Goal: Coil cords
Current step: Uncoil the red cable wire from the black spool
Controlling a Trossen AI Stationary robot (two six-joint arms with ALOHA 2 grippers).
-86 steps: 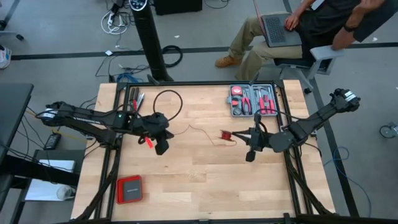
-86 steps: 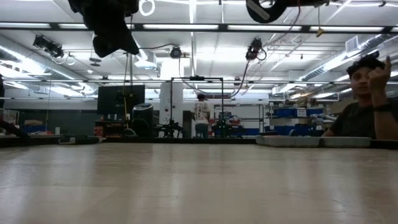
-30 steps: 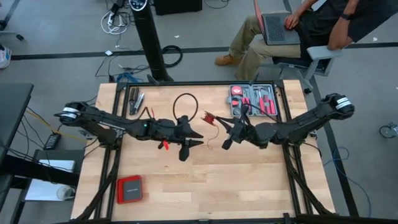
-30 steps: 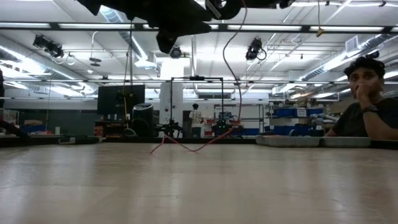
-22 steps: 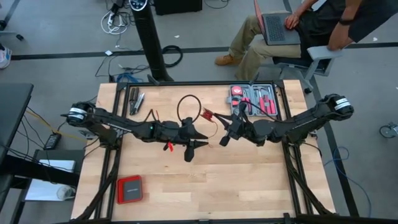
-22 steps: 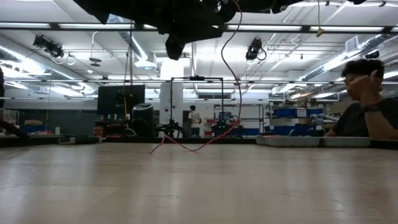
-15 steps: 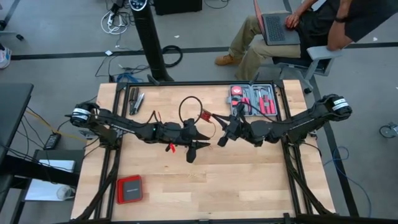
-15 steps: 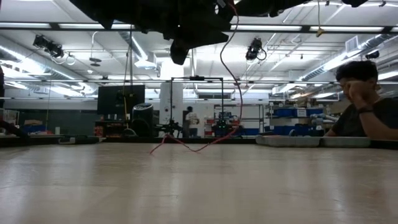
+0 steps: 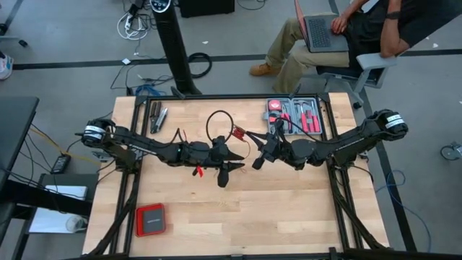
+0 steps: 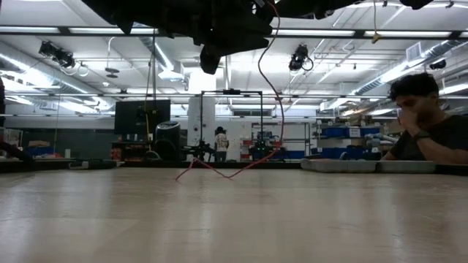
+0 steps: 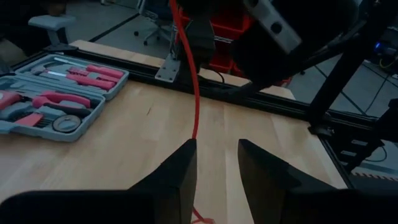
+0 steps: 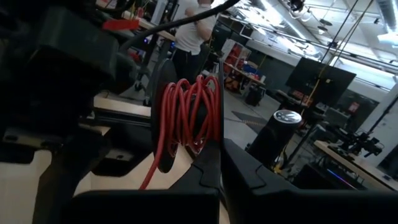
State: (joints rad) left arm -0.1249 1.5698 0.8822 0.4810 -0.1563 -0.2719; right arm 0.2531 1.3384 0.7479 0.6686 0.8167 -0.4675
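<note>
Hanging above mid-table, the red cord point(image 10: 276, 95) is strung near-vertically from the coiled bundle point(image 12: 186, 118) down to the wood. That bundle is clamped in the closed right gripper point(image 9: 258, 160), tip to tip with the left gripper point(image 9: 225, 172). The strand is seen just beyond the left fingers point(image 11: 177, 171), which are parted with nothing held.

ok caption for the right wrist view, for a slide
Right gripper shut on the coiled red cord, a loose strand trailing down toward the table.

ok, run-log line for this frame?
phase: coiling | right end effector: shut on red cord bundle, raised | left end effector: open, cord strand just beyond fingers | tail: on table
</note>
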